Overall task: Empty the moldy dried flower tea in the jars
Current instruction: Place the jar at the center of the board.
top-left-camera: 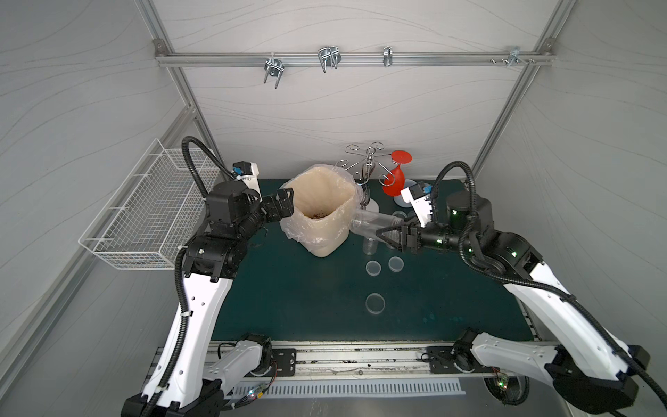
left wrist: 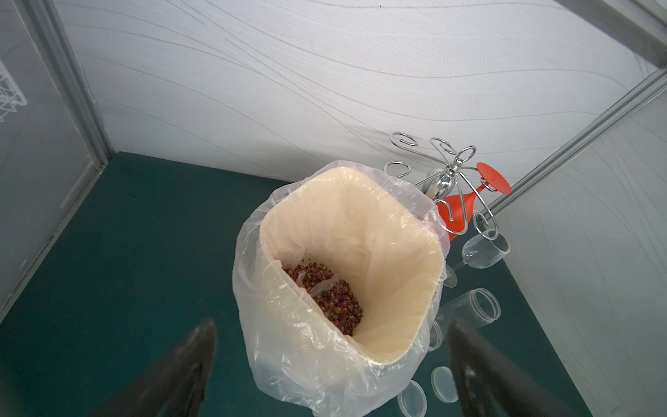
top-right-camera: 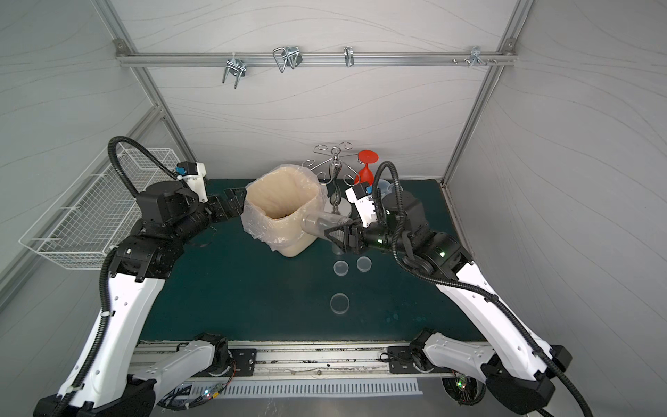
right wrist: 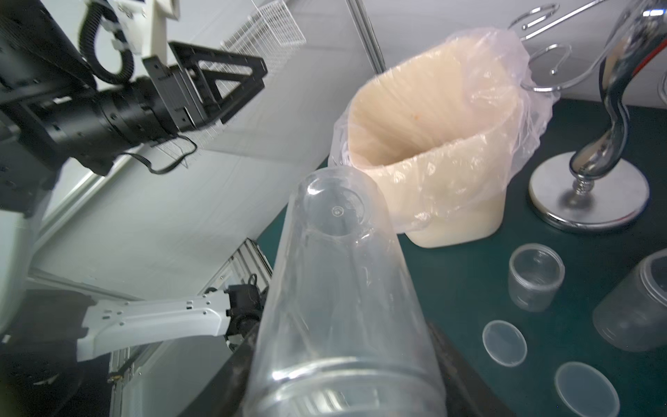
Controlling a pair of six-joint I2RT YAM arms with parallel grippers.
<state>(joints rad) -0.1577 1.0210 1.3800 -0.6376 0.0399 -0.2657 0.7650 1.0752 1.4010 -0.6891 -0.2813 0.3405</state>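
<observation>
My right gripper [top-left-camera: 387, 231] [top-right-camera: 335, 234] is shut on the tall clear jar [top-left-camera: 371, 219] [right wrist: 335, 289], gripping near its mouth. The jar lies about level and looks empty, its base pointing at the cream bin [top-left-camera: 325, 242] [right wrist: 451, 216], beside the bin's right wall. The moldy dried flower tea [left wrist: 325, 296] [top-left-camera: 317, 215] lies as reddish bits at the bottom of the bag-lined bin. A short narrow jar [right wrist: 536, 278] [top-left-camera: 370, 247] and a wider jar [right wrist: 635, 307] stand open and empty on the mat. My left gripper [top-left-camera: 285, 204] [top-right-camera: 232, 204] hangs open by the bin's left rim, holding nothing.
Three round lids [top-left-camera: 373, 268] [top-left-camera: 396, 264] [top-left-camera: 375, 303] lie on the green mat in front of the jars. To the right of the bin stands a chrome glass rack [top-left-camera: 368, 166] with a red glass [top-left-camera: 395, 180] hanging from it. A clear wine glass [left wrist: 485, 251] sits nearby. A white wire basket [top-left-camera: 144, 216] hangs at the left wall.
</observation>
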